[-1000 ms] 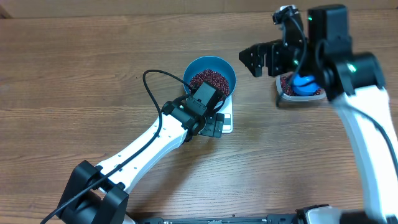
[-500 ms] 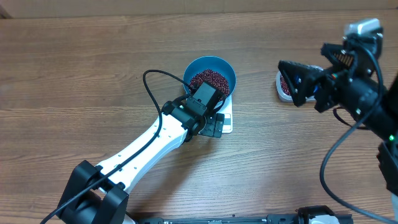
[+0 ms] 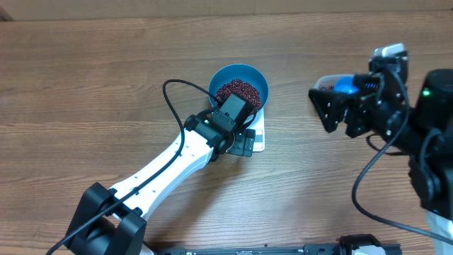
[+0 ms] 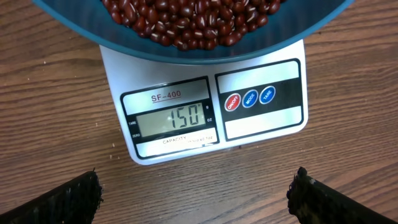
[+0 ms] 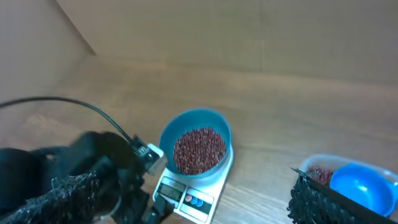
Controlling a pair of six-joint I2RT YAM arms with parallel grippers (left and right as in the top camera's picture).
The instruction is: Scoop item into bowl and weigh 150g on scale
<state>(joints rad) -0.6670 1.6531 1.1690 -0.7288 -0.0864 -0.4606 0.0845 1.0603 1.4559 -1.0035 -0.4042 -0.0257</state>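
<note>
Left gripper [image 4: 196, 205]: jaws spread wide and holding nothing. The two dark fingertips [image 4: 68, 199] sit at the lower corners of the wrist view, above bare wooden table [image 3: 106, 71].
Small white square kitchen scale [image 4: 186, 118]: just ahead of the left gripper, its front edge facing the fingertips. The display reads 150, with three round buttons beside it.
Round, deep, bright blue bowl [image 3: 225, 73]: stands on the scale's platform, beyond the display as seen from the left gripper. Its rim overhangs the top of the label strip.
Small dark red-brown oval beans [image 3: 239, 91]: heaped inside the bowl, filling its middle.
Right gripper [image 3: 338, 113]: jaws wide apart and empty. It is raised over the table, well to the right of the bowl and the left gripper.
Clear plastic rectangular tub [image 5: 323, 165]: just beside the right gripper's right finger and partly hidden by it. It holds a few more beans.
Small blue handled scoop [image 5: 360, 186]: lies in the tub, its hollow facing up.
Black cable [image 3: 173, 88]: loops from the left arm, left of the bowl.
</note>
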